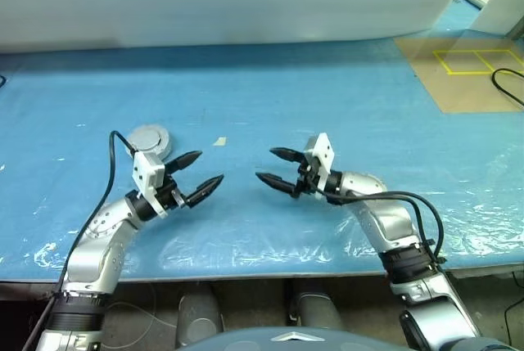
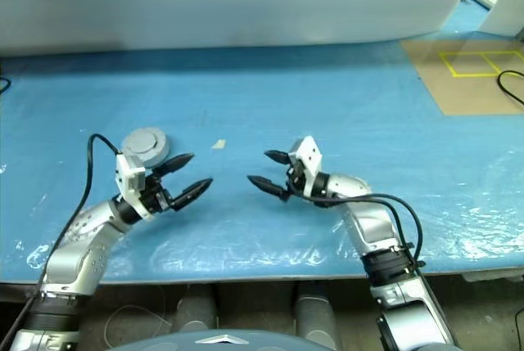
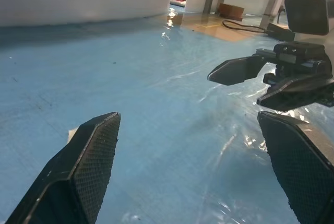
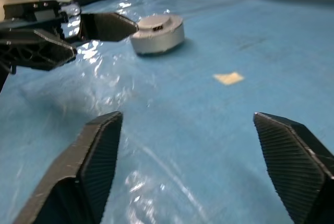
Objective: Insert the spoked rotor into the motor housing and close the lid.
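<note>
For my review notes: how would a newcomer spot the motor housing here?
Start from the blue table. On the robot's left, just beyond the left gripper, sits the housing, lid closed: a squat round grey case. The only other loose item is a flat tan scrap.

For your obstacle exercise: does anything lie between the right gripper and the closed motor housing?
The left gripper sits close beside that line; the motor housing shows clear from the open right gripper.

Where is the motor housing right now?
The motor housing sits closed on the blue table, on the robot's left in the head views, just beyond the open left gripper, which faces the open right gripper.
</note>
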You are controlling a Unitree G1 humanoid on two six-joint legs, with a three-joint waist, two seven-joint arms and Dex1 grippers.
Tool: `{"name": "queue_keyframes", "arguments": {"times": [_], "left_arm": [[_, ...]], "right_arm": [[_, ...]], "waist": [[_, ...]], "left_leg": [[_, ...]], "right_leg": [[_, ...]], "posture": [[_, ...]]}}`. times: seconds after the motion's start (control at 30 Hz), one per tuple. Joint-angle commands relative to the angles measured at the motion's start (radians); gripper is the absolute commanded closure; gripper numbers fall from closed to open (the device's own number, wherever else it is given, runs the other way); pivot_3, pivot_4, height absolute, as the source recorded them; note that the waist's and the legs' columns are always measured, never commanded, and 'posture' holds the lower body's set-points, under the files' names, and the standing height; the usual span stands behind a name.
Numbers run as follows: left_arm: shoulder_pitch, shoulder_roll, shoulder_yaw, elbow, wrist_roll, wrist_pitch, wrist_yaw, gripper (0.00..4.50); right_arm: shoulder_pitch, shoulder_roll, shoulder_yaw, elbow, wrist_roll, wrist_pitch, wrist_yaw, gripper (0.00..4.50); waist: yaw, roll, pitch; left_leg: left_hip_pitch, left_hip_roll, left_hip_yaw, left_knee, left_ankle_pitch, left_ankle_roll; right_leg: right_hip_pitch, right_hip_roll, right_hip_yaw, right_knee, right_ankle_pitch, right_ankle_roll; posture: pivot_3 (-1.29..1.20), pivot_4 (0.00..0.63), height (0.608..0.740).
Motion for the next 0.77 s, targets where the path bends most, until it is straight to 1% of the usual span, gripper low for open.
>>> {"name": "queue_keyframes", "arguments": {"times": [0.03, 0.13, 0.23, 0.77], "left_arm": [[0.024, 0.007, -0.025, -0.053, 0.050, -0.048, -0.019, 0.00], [0.033, -0.001, -0.033, -0.054, 0.070, -0.066, -0.012, 0.00], [0.027, -0.015, -0.034, -0.057, 0.073, -0.067, -0.002, 0.00], [0.029, -0.033, -0.044, -0.066, 0.091, -0.066, 0.007, 0.00]], "right_arm": [[0.004, 0.000, -0.004, -0.047, -0.009, -0.030, 0.000, 0.03], [0.003, -0.003, -0.005, -0.025, -0.039, -0.054, -0.015, 0.03], [0.002, 0.010, -0.018, -0.027, -0.030, -0.055, -0.027, 0.03], [-0.004, 0.013, 0.002, -0.011, -0.051, -0.072, 0.004, 0.03]], "waist": [[-0.002, 0.000, 0.000], [-0.003, 0.000, 0.000], [-0.007, 0.000, 0.000], [-0.018, 0.000, 0.000]], "left_leg": [[0.000, 0.000, 0.000, 0.000, 0.000, 0.000], [0.000, 0.000, 0.000, 0.002, 0.000, 0.000], [0.000, 0.000, 0.000, 0.003, 0.000, 0.000], [0.000, 0.000, 0.000, 0.003, 0.000, 0.000]], "right_leg": [[0.000, 0.000, 0.000, 0.000, 0.000, 0.000], [0.000, 0.000, 0.000, 0.001, 0.000, 0.000], [0.001, 0.000, 0.001, 0.001, 0.000, 0.000], [0.001, 0.000, 0.001, 0.001, 0.000, 0.000]], "posture": [[0.00, 0.150, 0.740], [0.00, 0.150, 0.740], [0.00, 0.150, 0.740], [0.00, 0.150, 0.740]]}}
